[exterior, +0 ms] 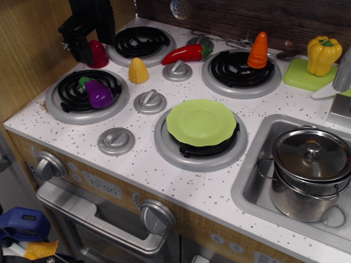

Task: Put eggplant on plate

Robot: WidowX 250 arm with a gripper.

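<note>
The purple eggplant with a green stem cap lies on the front-left burner. The light-green plate sits on the front-right burner, to the right of the eggplant, with nothing on it. My black gripper hangs at the back left, above and behind the eggplant, next to a dark red object. Its fingers point down; I cannot tell how far apart they stand, and nothing shows between them.
A yellow corn, a red chili pepper, an orange carrot on the back-right burner, a yellow bell pepper on a green square board. Grey knobs stand between burners. A steel lidded pot sits in the sink.
</note>
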